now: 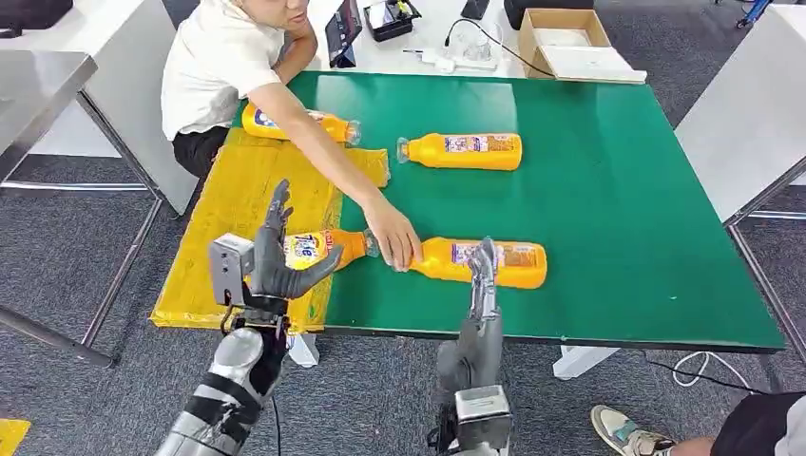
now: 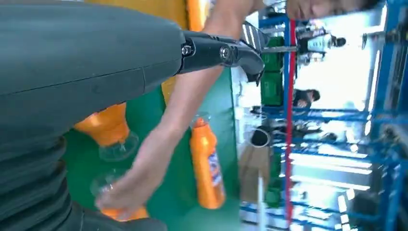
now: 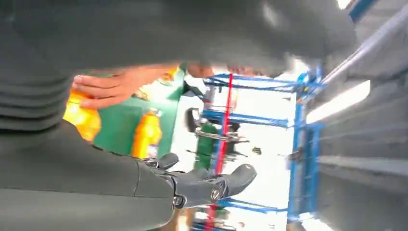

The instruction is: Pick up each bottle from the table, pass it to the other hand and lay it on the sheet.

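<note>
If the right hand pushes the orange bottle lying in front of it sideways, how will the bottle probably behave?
The orange bottle lies on its side on the smooth green table, so it may roll. It looks full of orange liquid, so probably rather heavy for its size. A person's hand rests at its neck, which may steady it. The right hand hovers beside it.

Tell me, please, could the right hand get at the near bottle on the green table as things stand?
Probably not cleanly yet: the right hand hovers right at the near bottle, but a person's hand rests on its neck end.
</note>
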Controlling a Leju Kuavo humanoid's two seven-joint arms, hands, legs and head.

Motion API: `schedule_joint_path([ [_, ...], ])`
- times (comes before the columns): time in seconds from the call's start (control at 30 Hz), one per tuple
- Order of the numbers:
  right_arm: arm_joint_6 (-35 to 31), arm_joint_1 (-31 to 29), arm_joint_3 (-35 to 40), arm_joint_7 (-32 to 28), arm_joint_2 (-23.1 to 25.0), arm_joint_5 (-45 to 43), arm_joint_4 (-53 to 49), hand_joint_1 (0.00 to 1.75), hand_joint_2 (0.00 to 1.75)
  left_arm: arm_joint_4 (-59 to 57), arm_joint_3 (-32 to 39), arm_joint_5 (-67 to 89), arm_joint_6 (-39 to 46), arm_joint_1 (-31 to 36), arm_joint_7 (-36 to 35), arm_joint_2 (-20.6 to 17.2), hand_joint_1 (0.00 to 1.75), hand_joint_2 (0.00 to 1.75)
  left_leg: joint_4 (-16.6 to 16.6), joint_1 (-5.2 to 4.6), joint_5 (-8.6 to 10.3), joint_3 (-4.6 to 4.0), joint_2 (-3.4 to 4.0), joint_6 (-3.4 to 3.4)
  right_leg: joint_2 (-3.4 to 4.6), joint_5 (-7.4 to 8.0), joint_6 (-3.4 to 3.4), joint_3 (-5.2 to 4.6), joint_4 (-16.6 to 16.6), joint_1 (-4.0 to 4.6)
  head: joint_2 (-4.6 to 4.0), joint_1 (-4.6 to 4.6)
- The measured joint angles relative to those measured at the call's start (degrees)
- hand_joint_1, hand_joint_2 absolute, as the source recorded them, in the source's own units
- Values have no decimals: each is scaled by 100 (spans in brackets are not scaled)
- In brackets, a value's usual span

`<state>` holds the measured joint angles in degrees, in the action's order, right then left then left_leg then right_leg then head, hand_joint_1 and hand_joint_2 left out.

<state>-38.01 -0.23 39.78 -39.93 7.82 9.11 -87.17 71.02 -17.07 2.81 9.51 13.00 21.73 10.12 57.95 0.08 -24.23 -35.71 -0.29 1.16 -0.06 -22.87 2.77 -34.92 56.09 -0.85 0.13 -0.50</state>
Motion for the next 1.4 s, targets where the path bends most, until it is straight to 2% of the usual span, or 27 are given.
schedule_joint_path([
  [0.2, 15, 171, -262, 0, -46, -183, 0, 0, 0, 777, -205, -207, 218, -531, -7, -138, 0, 175, 0, 0, 0, -1, -1, 0, 0, -1, 0, -2, 0, 0, 0, -2],
  [0.23, 15, 184, -282, 0, -50, -185, -2, 0, 175, 843, -221, -207, 220, -576, -7, -151, 0, 175, 0, 0, 0, -1, 0, 0, 0, -1, -1, -2, 0, 0, 0, 0],
  [0.37, 9, 232, -374, 4, -50, 26, 7, 0, 175, 1044, -242, -255, 374, -691, 0, -192, 0, 175, 0, 0, 0, 0, 0, 0, 0, -1, -1, -1, 0, 0, 0, 0],
  [0.5, 0, 279, -1081, 357, 4, 2410, 326, 0, 175, 1300, -247, -288, 636, -935, 88, -247, 0, 175, 0, 0, 0, 1, -2, 0, -1, -1, -1, -1, -1, 1, 0, -2],
  [0.6, -2, 10, -1799, 617, -138, 3367, 952, 0, 175, 1319, -330, -362, 651, -942, 138, -258, 0, 175, 0, -1, 1, 1, -9, 2, -2, 0, 1, 5, -2, -2, 0, 2],
  [0.73, 18, -564, -2448, 984, -461, 3780, 2056, 0, 175, 1319, -450, -478, 616, -936, 171, -258, 0, 175, 0, -17, 6, 1, -4, 9, -1, 10, 13, 4, -4, -16, 0, 0],
  [0.97, 0, -1303, -2544, 1600, -734, 4428, 3536, 0, 175, 1315, -597, -504, 566, -876, 173, -258, 0, 175, 1, -14, 8, 2, -4, 10, -1, 10, 14, 2, -1, -12, 0, 0],
  [1.4, 35, -1941, -2526, 1991, -868, 4807, 4610, 0, 175, 1300, -649, -316, 703, -863, 166, -242, 0, 175, 1, -16, 9, 0, -2, 11, 0, 10, 14, 1, -2, -15, 0, -2],
])
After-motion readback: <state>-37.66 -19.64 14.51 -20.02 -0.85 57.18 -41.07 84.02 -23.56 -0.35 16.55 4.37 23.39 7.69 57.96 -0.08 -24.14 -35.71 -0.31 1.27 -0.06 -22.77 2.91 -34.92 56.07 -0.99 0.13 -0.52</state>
